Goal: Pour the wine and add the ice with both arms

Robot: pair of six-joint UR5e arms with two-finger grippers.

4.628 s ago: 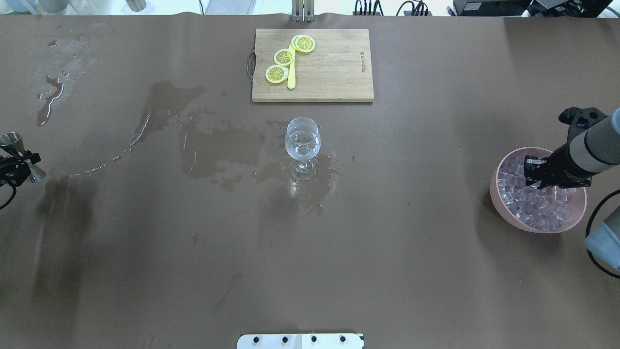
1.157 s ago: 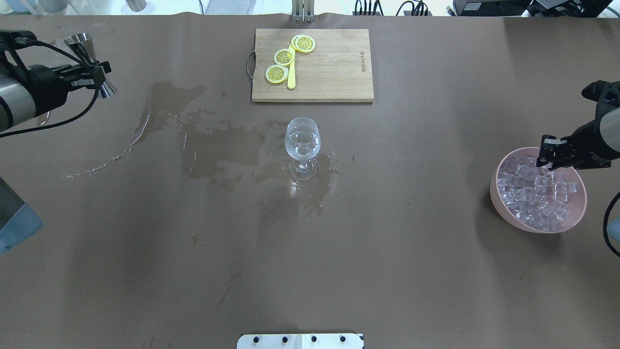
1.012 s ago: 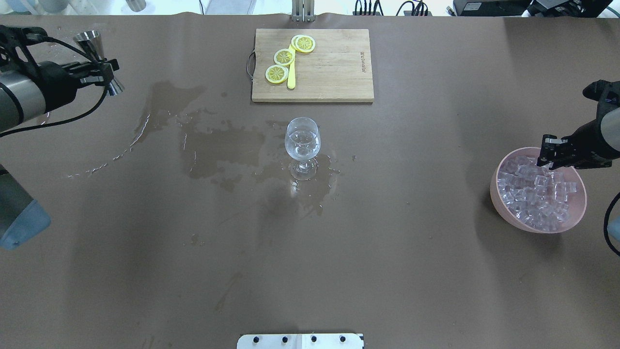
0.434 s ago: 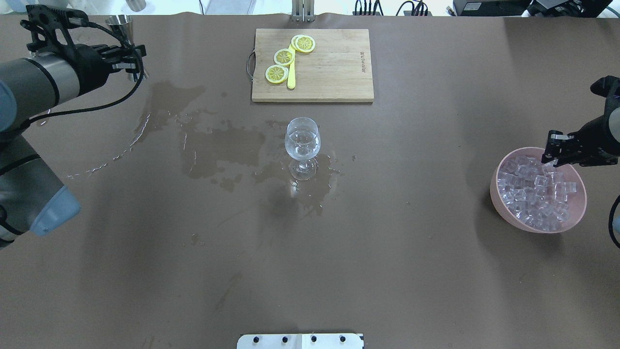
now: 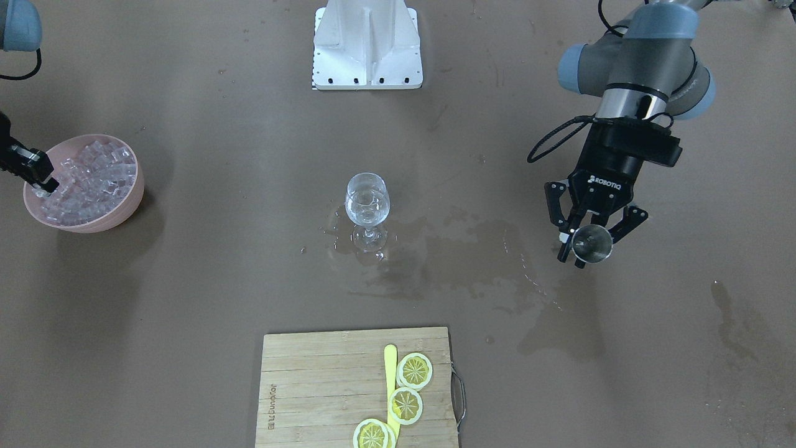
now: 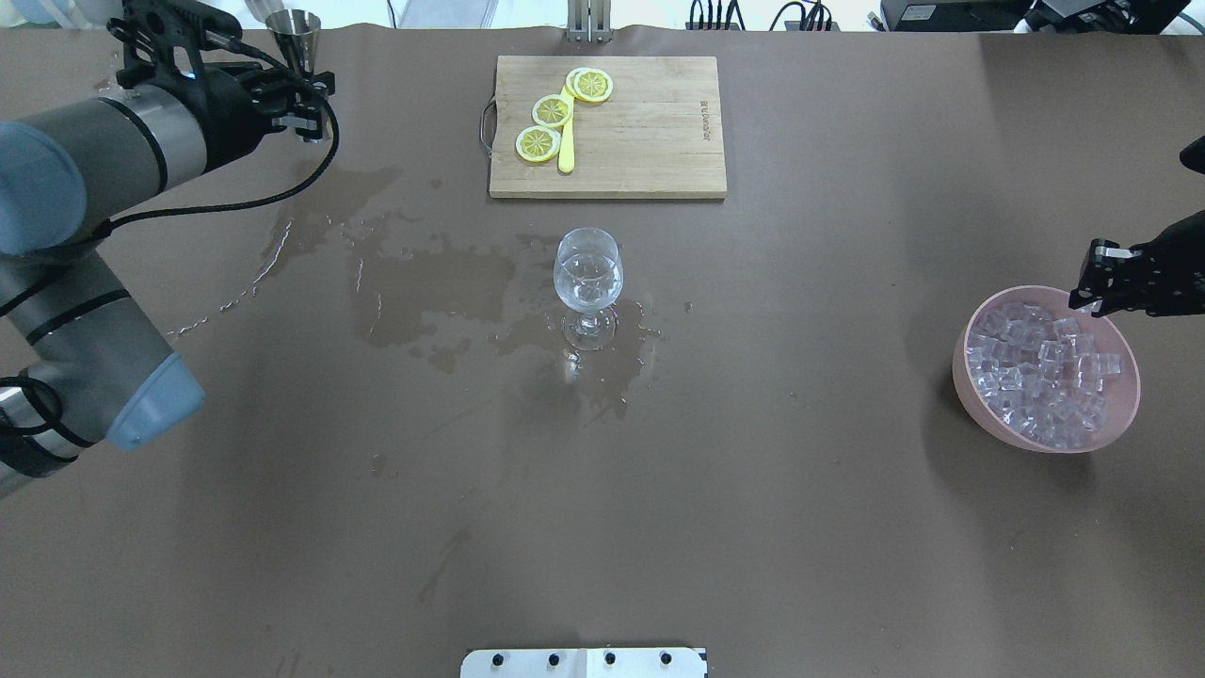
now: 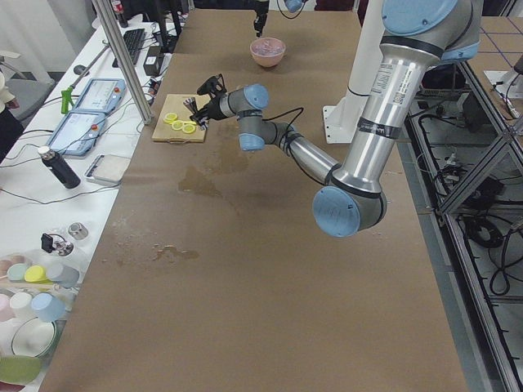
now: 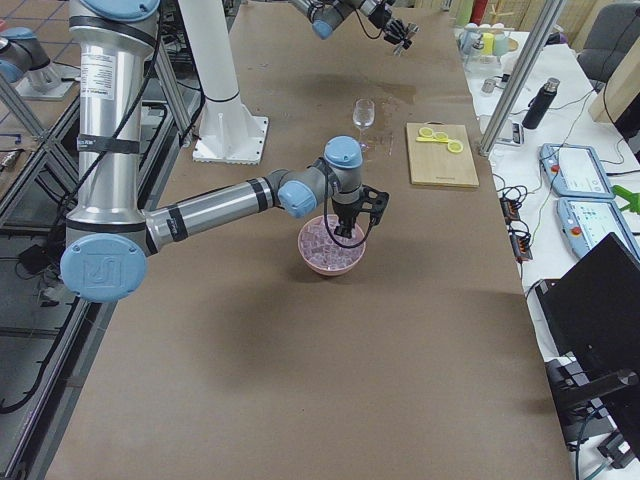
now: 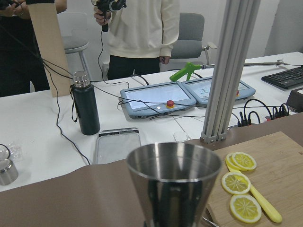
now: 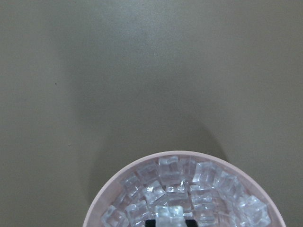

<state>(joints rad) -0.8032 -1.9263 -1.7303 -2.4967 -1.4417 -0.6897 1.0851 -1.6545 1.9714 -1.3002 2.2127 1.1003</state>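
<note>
Wine glass (image 6: pixel 587 282) — one; jigger (image 5: pixel 591 244), one; pink bowl (image 6: pixel 974 411) of ice (image 6: pixel 1040 377) — one.

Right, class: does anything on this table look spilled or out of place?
Yes. A dark wet patch spreads over the table from the wine glass's foot, leftward in the overhead view, ending in a trail of droplets.

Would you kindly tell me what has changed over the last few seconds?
The left pincer, holding the jigger, swung to the table's far side and inward. The right pincer rose from the ice in the pink bowl, gripping one ice cube. Wine glass, cutting board and bowl stayed put.
</note>
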